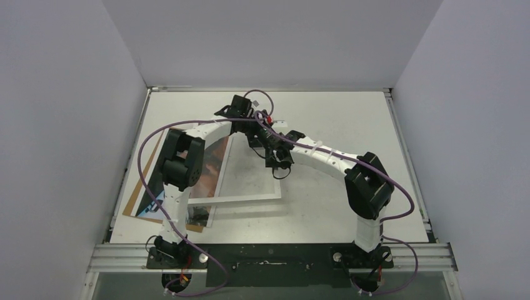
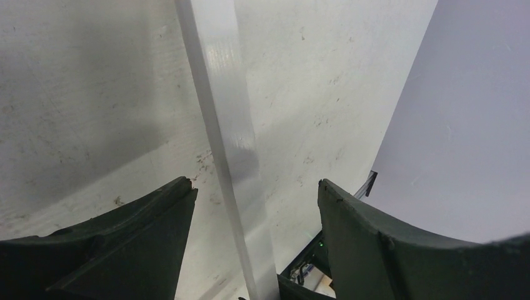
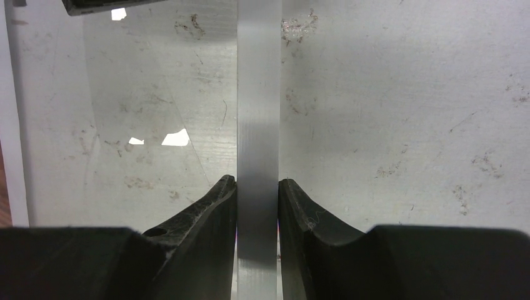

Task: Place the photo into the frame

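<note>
The right end effector (image 3: 257, 184) is gripping the frame (image 3: 257, 94) by a white rail, with both fingers pressing against the rail's sides. The left end effector (image 2: 253, 187) is standing open, its jaws straddling another stretch of rail without touching it. The frame is held up above the bench (image 1: 337, 125), and both end effectors are working at its far right corner. The photo (image 1: 212, 165) is lying at the frame's left side on a brown board (image 1: 134, 206), partly hidden under the left arm.
</note>
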{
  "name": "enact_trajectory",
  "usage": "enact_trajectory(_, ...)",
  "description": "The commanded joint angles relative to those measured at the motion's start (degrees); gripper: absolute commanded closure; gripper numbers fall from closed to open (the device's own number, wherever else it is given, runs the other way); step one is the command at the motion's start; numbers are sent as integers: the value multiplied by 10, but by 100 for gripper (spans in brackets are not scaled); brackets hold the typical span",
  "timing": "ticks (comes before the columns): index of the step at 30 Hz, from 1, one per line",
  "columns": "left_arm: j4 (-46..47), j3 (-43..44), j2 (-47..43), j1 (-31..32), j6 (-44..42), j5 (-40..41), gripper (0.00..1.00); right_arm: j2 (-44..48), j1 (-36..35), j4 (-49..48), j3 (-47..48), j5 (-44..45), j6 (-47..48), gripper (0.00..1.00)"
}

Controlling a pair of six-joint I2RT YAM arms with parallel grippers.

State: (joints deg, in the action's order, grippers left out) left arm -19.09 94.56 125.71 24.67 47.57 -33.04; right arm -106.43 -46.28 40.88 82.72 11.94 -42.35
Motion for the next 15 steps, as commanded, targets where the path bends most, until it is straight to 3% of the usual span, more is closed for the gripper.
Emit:
enact_trajectory(1, -14, 20, 6, 13, 35, 17, 30, 43, -8, -29, 10, 26, -18, 90)
enact_trajectory(9, -7, 43, 27, 17, 14, -33, 39, 71, -25, -82, -33, 52, 9, 91)
enact_trajectory(15, -5, 54, 32, 16, 3, -42, 35, 90, -40, -113, -49, 59, 31, 91)
